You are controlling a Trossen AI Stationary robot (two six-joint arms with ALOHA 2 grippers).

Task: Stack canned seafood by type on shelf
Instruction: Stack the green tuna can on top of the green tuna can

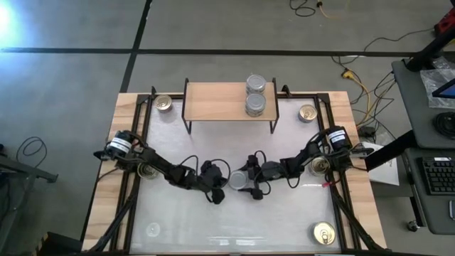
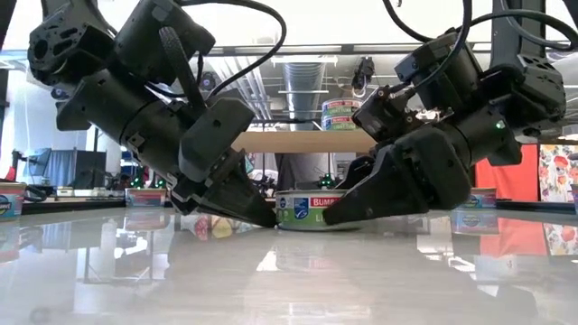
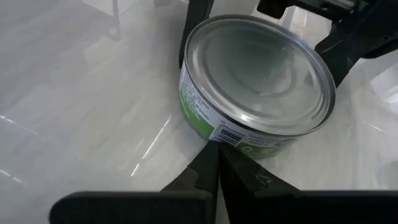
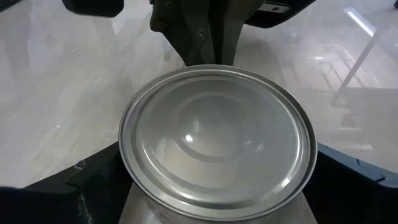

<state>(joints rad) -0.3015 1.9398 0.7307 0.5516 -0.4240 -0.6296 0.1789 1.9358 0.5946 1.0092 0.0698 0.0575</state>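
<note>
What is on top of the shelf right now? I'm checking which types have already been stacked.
On the shelf two silver-lidded tins sit toward its right end. The low view shows a stack there, but whether each spot holds more than one tin is unclear.

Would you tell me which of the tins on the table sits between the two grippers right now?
The silver-lidded tin with the green label, at the table's centre: the open right gripper straddles it and the shut left gripper touches its side. The other tins lie near the edges or on the shelf.

The two grippers, left gripper (image 1: 217,190) and right gripper (image 1: 248,182), meet at a silver tin (image 1: 238,179) between them.
</note>
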